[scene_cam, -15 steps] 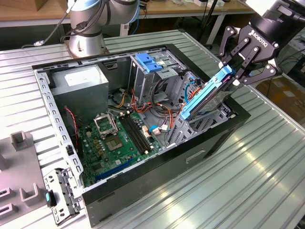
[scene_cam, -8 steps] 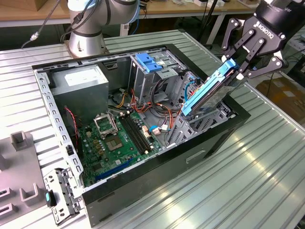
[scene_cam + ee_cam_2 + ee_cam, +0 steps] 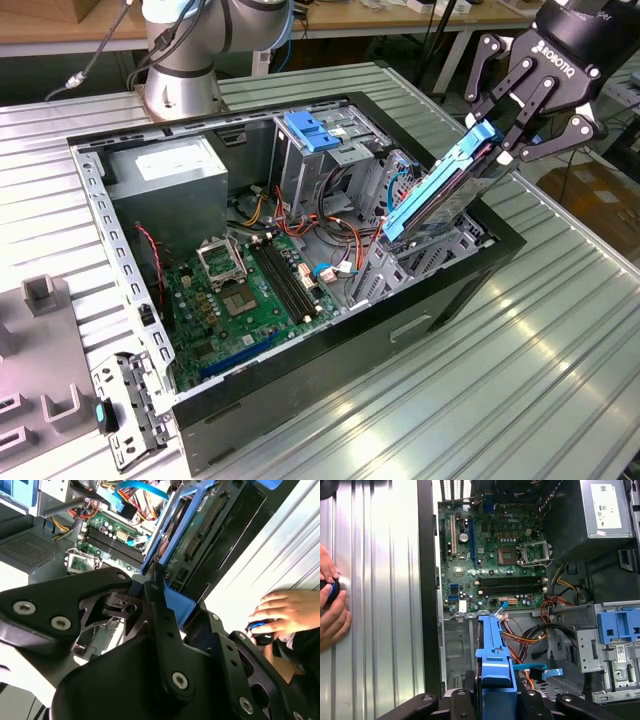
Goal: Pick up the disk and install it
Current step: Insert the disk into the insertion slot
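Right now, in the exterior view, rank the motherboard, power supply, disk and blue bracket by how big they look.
1. motherboard, largest.
2. power supply.
3. disk, tilted and seen partly edge-on.
4. blue bracket, smallest.

Ribbed silver tabletop in bright light, wooden workbench behind

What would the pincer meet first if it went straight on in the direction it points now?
The pincer, shut on the disk, points slantwise down into the computer case. The disk's lower end would probably meet the metal drive bay beneath it first; depth is unclear.
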Available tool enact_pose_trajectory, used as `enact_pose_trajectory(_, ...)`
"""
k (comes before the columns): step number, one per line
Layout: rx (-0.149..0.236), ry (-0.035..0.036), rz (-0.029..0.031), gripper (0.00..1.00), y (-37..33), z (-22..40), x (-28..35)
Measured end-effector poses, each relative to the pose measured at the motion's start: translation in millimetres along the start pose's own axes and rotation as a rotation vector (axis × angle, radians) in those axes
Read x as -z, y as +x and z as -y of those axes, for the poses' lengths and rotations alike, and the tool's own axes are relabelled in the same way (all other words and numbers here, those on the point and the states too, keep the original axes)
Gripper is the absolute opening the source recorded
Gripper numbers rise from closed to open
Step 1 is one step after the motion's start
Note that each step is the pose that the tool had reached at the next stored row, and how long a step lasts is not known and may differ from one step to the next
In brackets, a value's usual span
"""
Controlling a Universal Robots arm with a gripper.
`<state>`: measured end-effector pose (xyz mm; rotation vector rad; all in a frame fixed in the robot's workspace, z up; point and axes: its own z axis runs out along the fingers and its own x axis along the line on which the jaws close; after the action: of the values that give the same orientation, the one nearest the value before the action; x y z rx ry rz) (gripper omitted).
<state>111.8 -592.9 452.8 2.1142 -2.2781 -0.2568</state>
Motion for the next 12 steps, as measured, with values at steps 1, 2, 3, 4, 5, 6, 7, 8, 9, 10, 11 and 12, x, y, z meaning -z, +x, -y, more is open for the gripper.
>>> enact_pose_trajectory(1,0.002,0.0103,0.0004,0.37,0.0,-1.2,0.0)
enact_pose_trajectory(2,0.002,0.0147,0.0008,0.37,0.2,-2.4,-0.2)
enact_pose_trajectory(3,0.003,0.0216,0.0012,0.37,0.3,-4.7,-0.5)
enact_pose_trajectory(4,0.004,0.0279,0.0017,0.37,0.5,-6.6,-0.8)
enact_pose_trajectory(5,0.004,0.0341,0.0021,0.37,0.7,-8.4,-1.0)
enact_pose_trajectory(6,0.006,0.0534,0.0033,0.37,1.1,-13.8,-1.6)
enact_pose_trajectory(7,0.007,0.0618,0.0038,0.37,1.2,-15.8,-1.9)
enact_pose_trajectory(8,0.008,0.0705,0.0046,0.37,1.4,-17.8,-2.2)
enact_pose_trajectory(9,0.009,0.0789,0.0052,0.37,1.6,-19.5,-2.5)
enact_pose_trajectory(10,0.01,0.0864,0.0055,0.37,1.7,-21.2,-2.6)
enact_pose_trajectory(11,0.011,0.0941,0.006,0.37,1.8,-22.8,-2.8)
enact_pose_trajectory(12,0.012,0.1011,0.0066,0.37,2.0,-24.1,-2.9)
